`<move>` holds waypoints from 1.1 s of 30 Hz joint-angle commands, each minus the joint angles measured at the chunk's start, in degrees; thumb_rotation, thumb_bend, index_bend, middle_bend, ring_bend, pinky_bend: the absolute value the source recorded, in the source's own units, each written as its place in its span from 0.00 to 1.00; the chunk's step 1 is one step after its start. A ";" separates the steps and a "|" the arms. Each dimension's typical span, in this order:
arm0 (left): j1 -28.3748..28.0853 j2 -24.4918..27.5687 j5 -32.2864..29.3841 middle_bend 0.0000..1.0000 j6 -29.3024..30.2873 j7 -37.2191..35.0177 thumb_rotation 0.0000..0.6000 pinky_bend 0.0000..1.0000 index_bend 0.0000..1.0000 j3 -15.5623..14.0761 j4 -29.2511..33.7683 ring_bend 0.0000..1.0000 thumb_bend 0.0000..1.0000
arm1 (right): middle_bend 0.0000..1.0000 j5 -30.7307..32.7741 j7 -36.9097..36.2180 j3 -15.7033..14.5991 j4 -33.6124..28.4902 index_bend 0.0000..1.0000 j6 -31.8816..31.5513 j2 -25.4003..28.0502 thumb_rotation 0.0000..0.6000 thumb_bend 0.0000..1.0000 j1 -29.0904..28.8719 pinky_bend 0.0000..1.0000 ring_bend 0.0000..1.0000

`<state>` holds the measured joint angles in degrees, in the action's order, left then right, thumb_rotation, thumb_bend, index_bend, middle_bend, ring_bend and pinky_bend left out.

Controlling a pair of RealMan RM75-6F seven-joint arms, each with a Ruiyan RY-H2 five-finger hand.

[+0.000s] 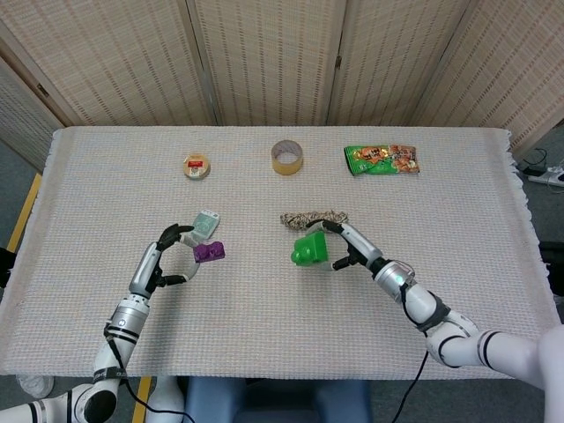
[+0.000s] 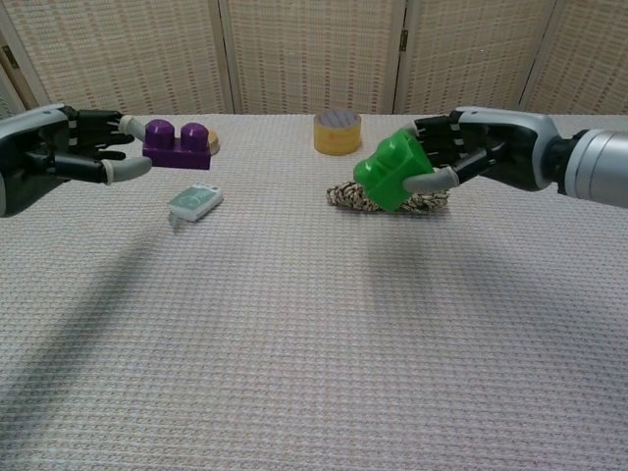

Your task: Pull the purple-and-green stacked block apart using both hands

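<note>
The two blocks are apart. My left hand point(image 1: 166, 256) point(image 2: 74, 152) holds the purple block point(image 1: 209, 253) point(image 2: 178, 143) between thumb and fingers, above the table at the left. My right hand point(image 1: 351, 246) point(image 2: 461, 152) grips the green block point(image 1: 310, 248) point(image 2: 389, 173), tilted, above the table right of centre and close to the rope bundle. A wide gap separates the two blocks.
A braided rope bundle point(image 1: 310, 217) point(image 2: 349, 198) lies just behind the green block. A small pale green case point(image 1: 205, 224) point(image 2: 195, 201) lies near my left hand. Further back lie a round tin point(image 1: 197, 166), a tape roll point(image 1: 287, 157) point(image 2: 337, 130) and a green snack bag point(image 1: 382, 159).
</note>
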<state>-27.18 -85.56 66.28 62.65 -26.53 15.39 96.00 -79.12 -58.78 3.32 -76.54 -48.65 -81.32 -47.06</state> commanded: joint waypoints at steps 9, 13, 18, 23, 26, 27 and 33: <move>1.15 -8.57 13.12 0.23 1.70 -14.58 1.00 0.00 0.66 -6.56 -17.02 0.03 0.55 | 0.22 13.84 29.23 -2.03 -13.20 0.88 3.23 11.44 1.00 0.29 5.54 0.05 0.10; 0.51 -11.20 15.10 0.23 1.30 -18.14 1.00 0.00 0.66 -7.67 -23.26 0.03 0.55 | 0.22 15.59 31.57 -2.14 -12.00 0.89 5.23 11.09 1.00 0.29 6.25 0.04 0.09; -0.12 -13.62 16.79 0.23 0.81 -22.17 1.00 0.00 0.66 -8.85 -29.48 0.02 0.55 | 0.22 16.54 34.55 -2.08 -9.84 0.89 7.08 10.32 1.00 0.29 6.56 0.04 0.08; -0.49 -14.81 18.45 0.23 1.11 -25.02 1.00 0.00 0.66 -9.99 -33.15 0.00 0.56 | 0.22 17.41 36.54 -1.62 -7.66 0.89 8.45 8.93 1.00 0.29 7.05 0.03 0.08; -0.70 -14.74 20.08 0.20 1.88 -26.72 1.00 0.00 0.59 -10.93 -34.30 0.00 0.56 | 0.16 16.47 35.92 -1.42 -7.10 0.79 10.13 8.84 1.00 0.29 7.31 0.00 0.05; -0.80 -14.69 20.53 0.17 2.00 -27.27 1.00 0.00 0.51 -11.22 -34.64 0.00 0.55 | 0.12 15.87 35.60 -1.32 -6.88 0.68 10.38 8.80 1.00 0.29 7.45 0.00 0.03; -1.02 -14.60 22.66 0.03 3.80 -30.67 1.00 0.00 0.17 -12.48 -36.13 0.00 0.48 | 0.00 11.91 31.73 -0.37 -7.24 0.03 12.61 9.91 1.00 0.29 8.17 0.00 0.00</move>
<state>-28.16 -100.14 88.58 65.98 -56.72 3.23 60.25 -66.23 -26.07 2.58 -83.54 -36.74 -71.91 -39.16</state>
